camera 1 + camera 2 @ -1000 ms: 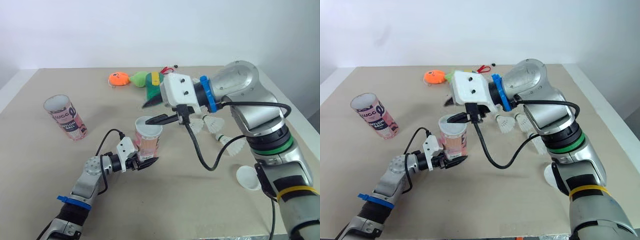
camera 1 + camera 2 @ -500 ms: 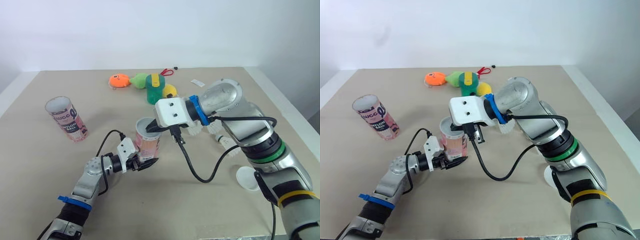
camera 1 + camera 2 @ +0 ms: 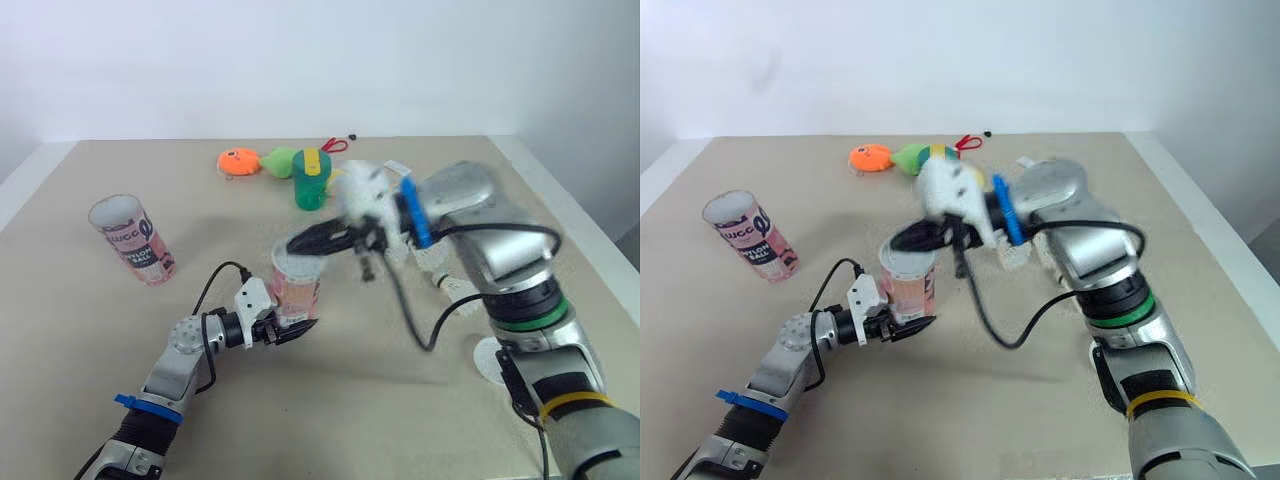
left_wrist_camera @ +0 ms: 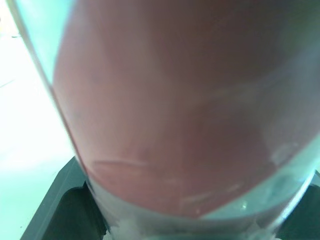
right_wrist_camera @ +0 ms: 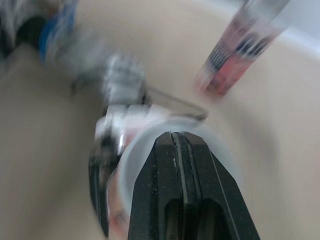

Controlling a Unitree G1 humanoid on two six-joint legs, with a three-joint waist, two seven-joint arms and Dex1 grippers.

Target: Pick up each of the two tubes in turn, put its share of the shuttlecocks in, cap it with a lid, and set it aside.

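clamping pink tube low on its wall with left gripper, black fingers pinching either side near the base. held upright near mid-table, top covered by a white lid. cannot tell whether the foot rests on the surface or hangs just clear.

hovering just above the tube's rim: right gripper, fingers pressed together with nothing seen between them in the right wrist view. blurred with motion, so exact height over the mouth uncertain. cannot see how many shuttlecocks sit inside.

lying just beside the right forearm: loose shuttlecocks, within short reach of that arm. resting nearer the table's right edge: another white lid, not yet on any tube.

standing well apart at far left: second tube, leaning slightly, uncapped, untouched.

parked along the back: orange toy and green cup, clear of the work.

judging the step in hand: capping the first tube, filling already done.
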